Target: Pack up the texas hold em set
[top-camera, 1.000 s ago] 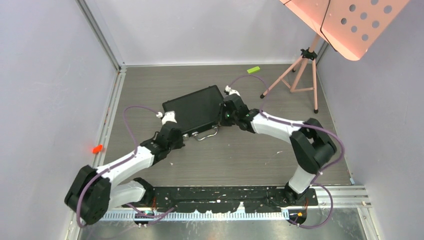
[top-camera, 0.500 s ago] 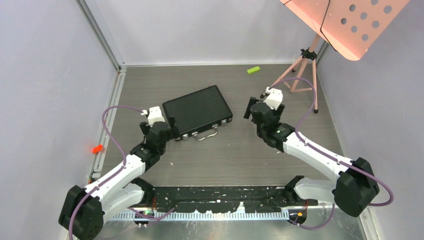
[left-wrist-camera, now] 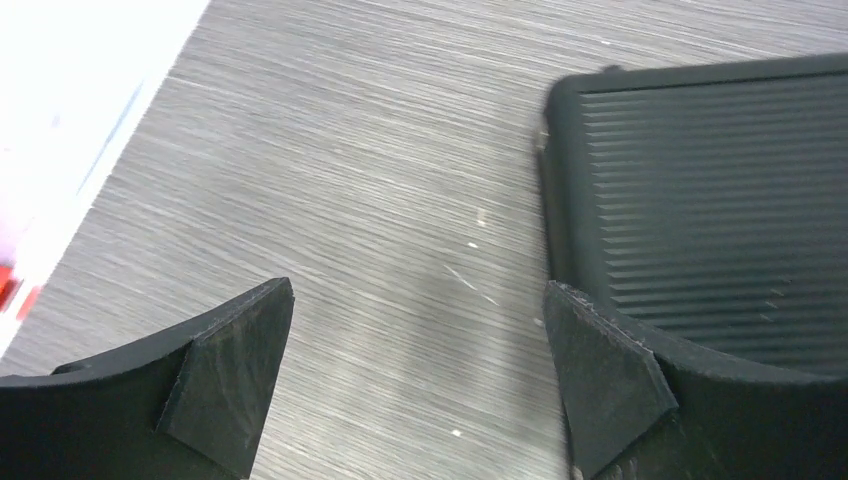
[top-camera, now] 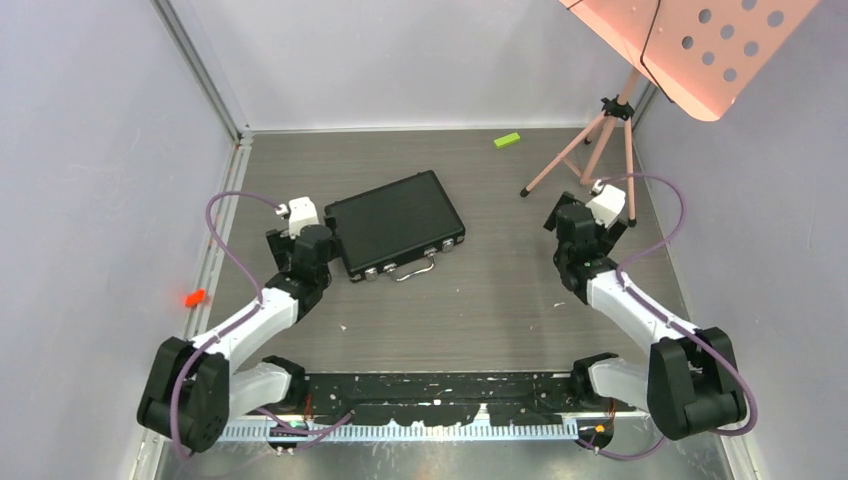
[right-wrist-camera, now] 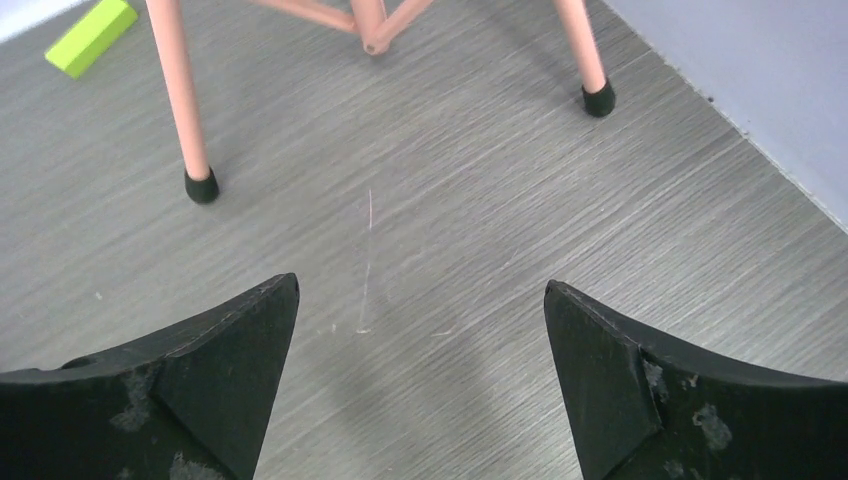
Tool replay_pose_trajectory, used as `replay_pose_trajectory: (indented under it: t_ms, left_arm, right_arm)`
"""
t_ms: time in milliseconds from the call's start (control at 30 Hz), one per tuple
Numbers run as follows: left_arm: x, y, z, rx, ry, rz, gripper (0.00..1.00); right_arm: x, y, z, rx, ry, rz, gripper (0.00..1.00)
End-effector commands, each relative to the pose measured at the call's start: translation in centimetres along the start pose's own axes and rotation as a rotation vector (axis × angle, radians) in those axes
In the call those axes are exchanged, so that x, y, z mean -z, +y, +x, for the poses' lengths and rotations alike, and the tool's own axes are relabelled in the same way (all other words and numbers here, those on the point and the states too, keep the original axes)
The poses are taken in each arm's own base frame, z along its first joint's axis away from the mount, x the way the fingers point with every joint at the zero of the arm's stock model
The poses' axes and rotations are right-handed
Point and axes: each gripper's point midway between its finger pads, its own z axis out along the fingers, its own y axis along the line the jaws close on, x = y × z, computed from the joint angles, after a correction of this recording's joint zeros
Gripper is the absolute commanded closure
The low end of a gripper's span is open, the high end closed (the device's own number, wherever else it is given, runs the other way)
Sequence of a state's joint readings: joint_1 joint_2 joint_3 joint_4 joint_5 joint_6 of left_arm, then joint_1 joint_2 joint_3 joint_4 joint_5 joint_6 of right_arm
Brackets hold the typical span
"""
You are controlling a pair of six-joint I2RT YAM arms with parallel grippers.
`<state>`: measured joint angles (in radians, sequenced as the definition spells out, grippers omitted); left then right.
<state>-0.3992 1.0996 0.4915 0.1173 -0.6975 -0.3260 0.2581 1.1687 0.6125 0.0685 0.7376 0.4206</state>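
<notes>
Black briefcase (left-wrist-camera: 710, 200) ribs show only from left wrist.

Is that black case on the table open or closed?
Closed. The black case lies flat, ribbed lid up, nothing inside showing. Whether its latches are fastened, I cannot tell.

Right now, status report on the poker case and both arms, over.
Left end effector open, empty, beside the briefcase. Right end effector open, empty, facing the tripod legs. Briefcase closed, lying flat. Nothing blocking it.
</notes>
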Motion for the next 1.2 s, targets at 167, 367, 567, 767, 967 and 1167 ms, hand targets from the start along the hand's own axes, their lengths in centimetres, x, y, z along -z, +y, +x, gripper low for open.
replay_pose_trajectory:
  t_ms: [167,367,567,767,967,1167]
  left_arm:
    - [-2.8,1.8,-2.2,-0.026,-0.238,-0.015,0.05]
    - [-6.3,1.8,-0.2,-0.113,-0.215,-0.032,0.14]
    - [-8.0,0.3,0.5,-0.169,-0.146,0.049,0.13]
    - [-8.3,-0.3,0.5,-0.187,-0.129,0.082,0.15]
    - [-8.1,-0.6,0.7,-0.180,-0.133,0.131,0.28]
    - [-8.0,-0.7,1.9,-0.122,-0.173,0.256,0.30]
  right_arm:
    - [-2.2,0.3,-0.4,0.032,-0.195,-0.109,0.03]
    - [-4.5,-1.2,-1.0,-0.004,-0.153,-0.169,0.07]
    - [-5.3,-2.0,2.7,0.027,-0.094,-0.158,0.10]
    - [-6.9,-2.0,5.2,0.061,-0.112,-0.149,0.12]
    - [-6.9,-1.9,4.7,0.048,-0.133,-0.142,0.01]
    - [-6.6,-1.4,4.6,0.071,-0.149,-0.152,0.00]
